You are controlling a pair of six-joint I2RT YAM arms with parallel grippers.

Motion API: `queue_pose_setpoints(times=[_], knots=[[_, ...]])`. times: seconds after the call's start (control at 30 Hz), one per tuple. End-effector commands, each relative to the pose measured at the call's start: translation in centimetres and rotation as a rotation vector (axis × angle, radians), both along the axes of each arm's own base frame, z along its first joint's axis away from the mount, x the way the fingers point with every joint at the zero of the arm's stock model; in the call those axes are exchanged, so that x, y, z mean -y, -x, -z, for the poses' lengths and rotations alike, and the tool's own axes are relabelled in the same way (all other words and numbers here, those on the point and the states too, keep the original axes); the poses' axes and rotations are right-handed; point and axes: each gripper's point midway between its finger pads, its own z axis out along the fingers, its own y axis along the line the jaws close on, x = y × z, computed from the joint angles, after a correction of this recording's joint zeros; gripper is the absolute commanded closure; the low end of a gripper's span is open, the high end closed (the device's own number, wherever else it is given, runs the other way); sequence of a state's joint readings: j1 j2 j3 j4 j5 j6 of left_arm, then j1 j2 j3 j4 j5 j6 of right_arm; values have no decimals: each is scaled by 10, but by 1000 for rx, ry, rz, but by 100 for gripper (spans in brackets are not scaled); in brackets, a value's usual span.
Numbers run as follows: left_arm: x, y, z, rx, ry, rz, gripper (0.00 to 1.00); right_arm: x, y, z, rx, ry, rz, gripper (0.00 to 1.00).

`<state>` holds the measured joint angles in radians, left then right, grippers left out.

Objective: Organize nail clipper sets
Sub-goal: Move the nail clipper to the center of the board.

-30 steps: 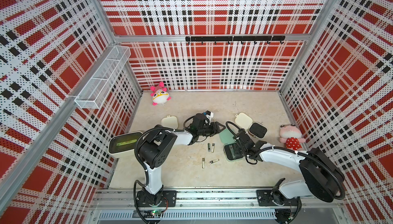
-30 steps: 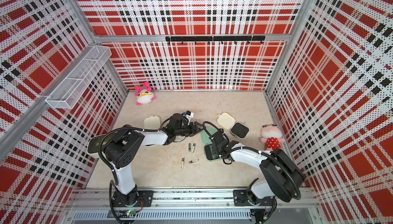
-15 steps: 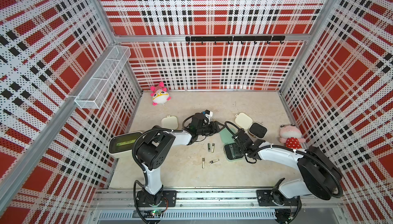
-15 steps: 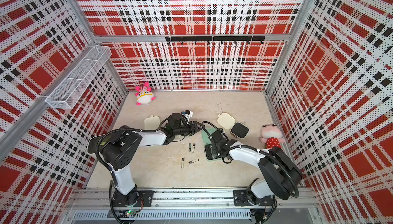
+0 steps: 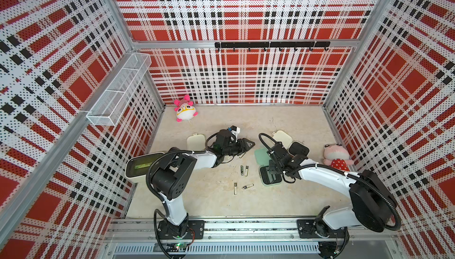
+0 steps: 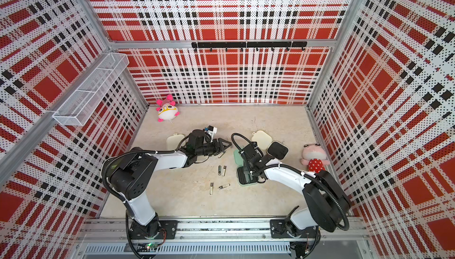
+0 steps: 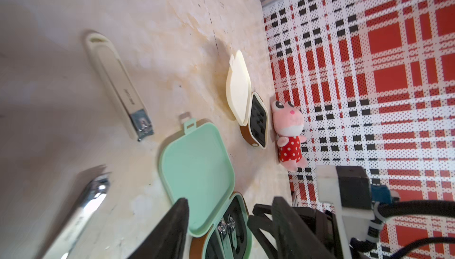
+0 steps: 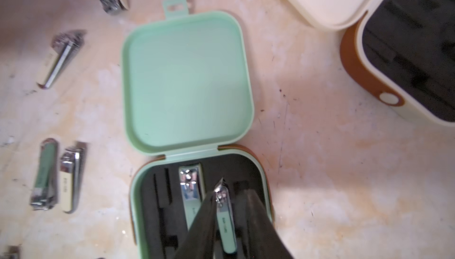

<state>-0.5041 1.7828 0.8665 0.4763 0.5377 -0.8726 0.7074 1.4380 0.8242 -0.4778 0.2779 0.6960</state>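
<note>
Right jaws stood slightly apart astride a clipper (image 8: 225, 223); left jaws apart, empty. Clipper seemed light, stiff, slick; pinch mid-length.

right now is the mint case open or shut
Open. The mint case lies spread flat, its black tray bared with a clipper seated in it.

The right gripper (image 8: 229, 193), jaws parted, is straddling a green-handled clipper (image 8: 227, 228) over the black tray (image 8: 150, 208) of the open mint green case (image 8: 187, 78).
</note>
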Motion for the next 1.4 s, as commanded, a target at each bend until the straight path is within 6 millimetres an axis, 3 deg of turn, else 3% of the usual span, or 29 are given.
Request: queue_pose_setpoints(times=[0.0, 0.27, 0.47, 0.6, 0.77, 1.37], knots=[[-42, -16, -10, 41, -45, -95, 41, -31, -11, -18, 35, -37, -44, 68], [-145, -36, -2, 18, -128, -301, 39, -132, -21, -15, 12, -45, -223, 63], [-176, -34, -12, 38, -119, -388, 38, -183, -21, 0, -38, -106, -309, 64], [-188, -29, -12, 35, -112, -419, 38, -188, -21, 10, -65, -97, -303, 62], [-196, -26, -13, 35, -100, -436, 38, -179, -18, 20, -82, -74, -276, 55], [-194, -26, -10, 29, -97, -430, 38, -168, -2, 53, -151, -8, -259, 58]])
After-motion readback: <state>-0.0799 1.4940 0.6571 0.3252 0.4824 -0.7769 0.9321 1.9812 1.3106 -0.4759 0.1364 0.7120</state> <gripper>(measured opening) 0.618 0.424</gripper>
